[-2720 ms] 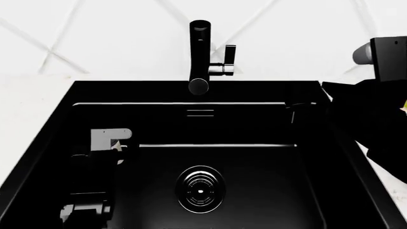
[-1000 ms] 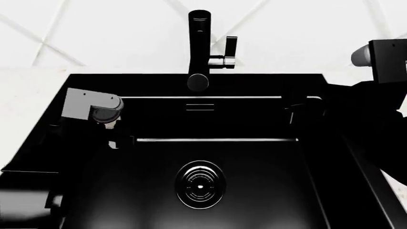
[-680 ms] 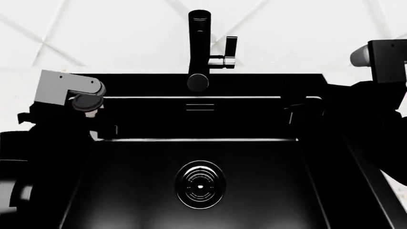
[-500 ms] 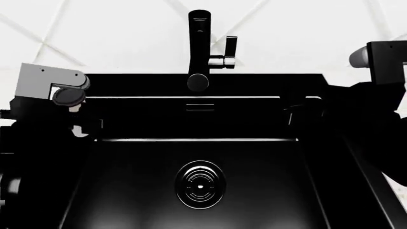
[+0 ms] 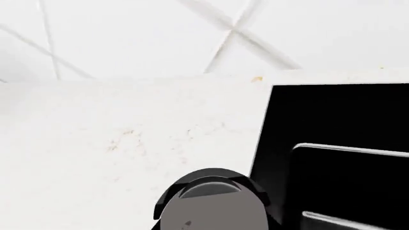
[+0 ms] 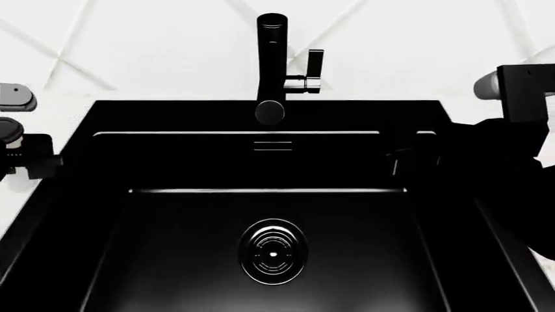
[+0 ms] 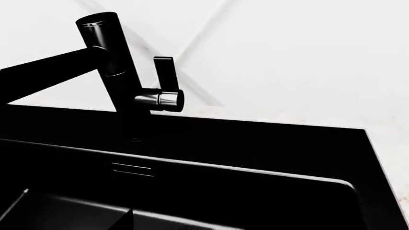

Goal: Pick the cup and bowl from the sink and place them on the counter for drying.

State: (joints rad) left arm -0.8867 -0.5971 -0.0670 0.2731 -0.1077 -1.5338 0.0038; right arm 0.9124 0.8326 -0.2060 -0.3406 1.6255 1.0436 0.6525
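From my head camera the sink (image 6: 113, 214) fills the middle, set into the counter (image 6: 52, 110), which runs along its back and to either side; the drain (image 6: 274, 251) sits in the basin floor near the centre; the faucet (image 6: 270, 62) stands behind the back rim, its lever (image 6: 312, 68) on its right; my left arm (image 6: 22, 146) is over the counter left of the sink; my right arm (image 6: 511, 156) is over the sink's right edge

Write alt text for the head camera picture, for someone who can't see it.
A black rectangular sink fills the view, empty except for its round ridged drain, with a tall black faucet at the back against a white wall. White counter flanks it; the left arm sits at the left edge, the right arm over the sink's right side.
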